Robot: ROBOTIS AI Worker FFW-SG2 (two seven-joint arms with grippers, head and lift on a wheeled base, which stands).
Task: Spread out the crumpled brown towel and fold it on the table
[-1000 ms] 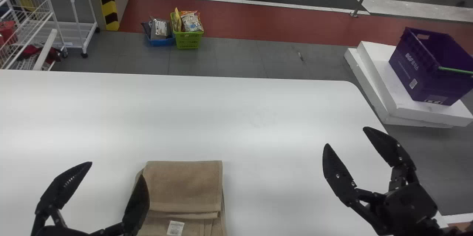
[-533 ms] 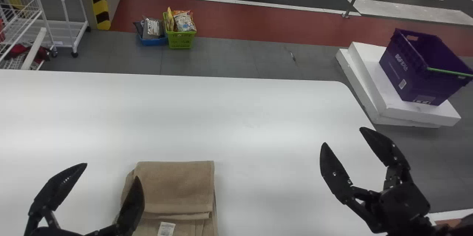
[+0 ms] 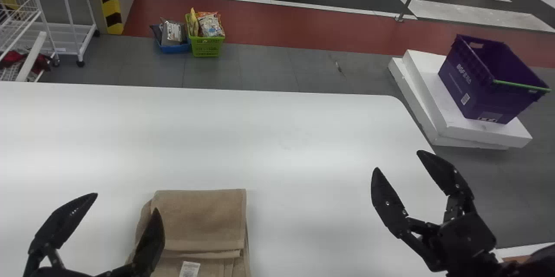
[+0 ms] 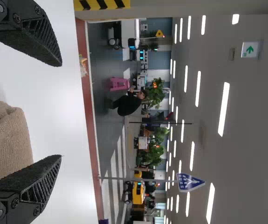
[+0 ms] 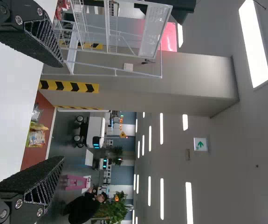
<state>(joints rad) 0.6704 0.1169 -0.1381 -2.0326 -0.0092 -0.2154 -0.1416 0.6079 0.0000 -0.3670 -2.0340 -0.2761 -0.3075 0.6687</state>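
Observation:
The brown towel [image 3: 199, 220] lies folded in layers at the table's near edge in the head view, a white label on its lower layer. My left gripper [image 3: 125, 201] stands open at its left, the right-hand finger overlapping the towel's left side in that view. In the left wrist view, the towel [image 4: 5, 144] shows beyond the spread fingers of my left gripper [image 4: 61, 109], with nothing held. Well to the towel's right, my right gripper [image 3: 396, 160] is open by the table's right edge; its fingers are also apart in the right wrist view [image 5: 64, 112], holding nothing.
The white table [image 3: 260, 138] has a rounded far right corner. On the floor beyond are a green basket [image 3: 206, 46] and a blue one [image 3: 174, 48]. A purple crate [image 3: 485, 82] sits on white slabs at the right, and a white wire rack [image 3: 69, 17] stands far left.
The whole head view has shifted, with table, towel and floor items sliding left in it. Both grippers also appear slightly farther left and remain open; the towel's folds look the same.

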